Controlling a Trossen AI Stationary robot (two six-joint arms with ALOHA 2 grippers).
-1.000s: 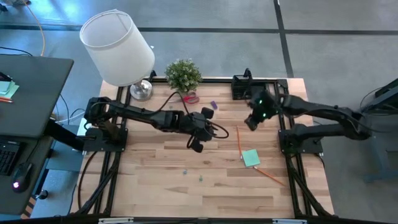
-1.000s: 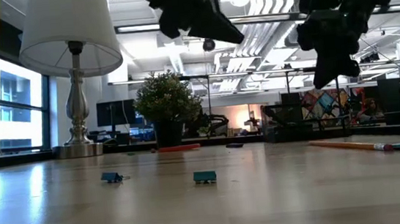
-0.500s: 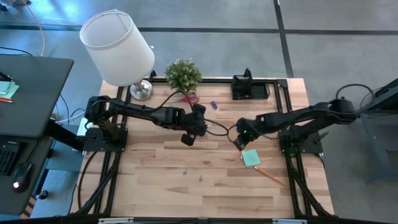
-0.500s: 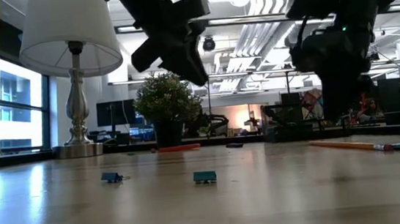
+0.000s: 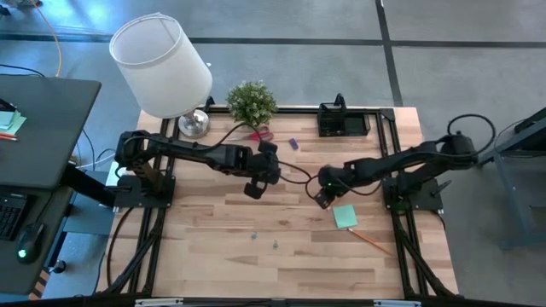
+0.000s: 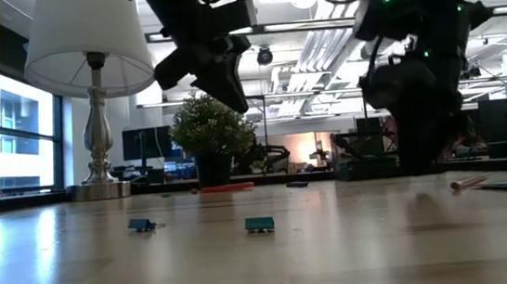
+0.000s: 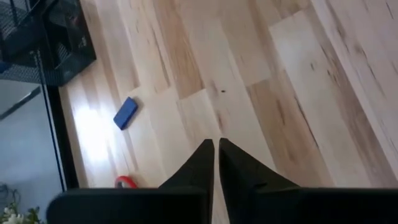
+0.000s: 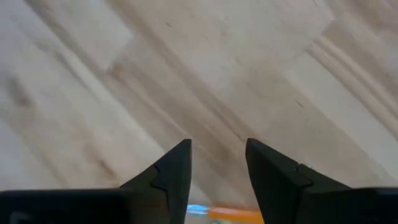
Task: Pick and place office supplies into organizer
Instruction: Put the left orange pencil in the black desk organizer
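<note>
Open-plan office: monitors (image 6: 146, 143), desk lamp (image 6: 91, 78).

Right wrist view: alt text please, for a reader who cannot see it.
The right pincer is open, its two dark fingers spread just above the light wooden table. An orange pencil beside the sticky-note pad's edge shows between the fingers' bases.

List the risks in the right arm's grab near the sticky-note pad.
1. The right gripper is low over the table, fingers open, with the orange pencil barely at the base of its fingers; it could close on bare wood or roll the pencil away.
2. The mint-green sticky-note pad lies right beside that gripper and could get nudged.
3. The left gripper, shut and empty, hangs close by; the arms may crowd each other mid-table.
</note>
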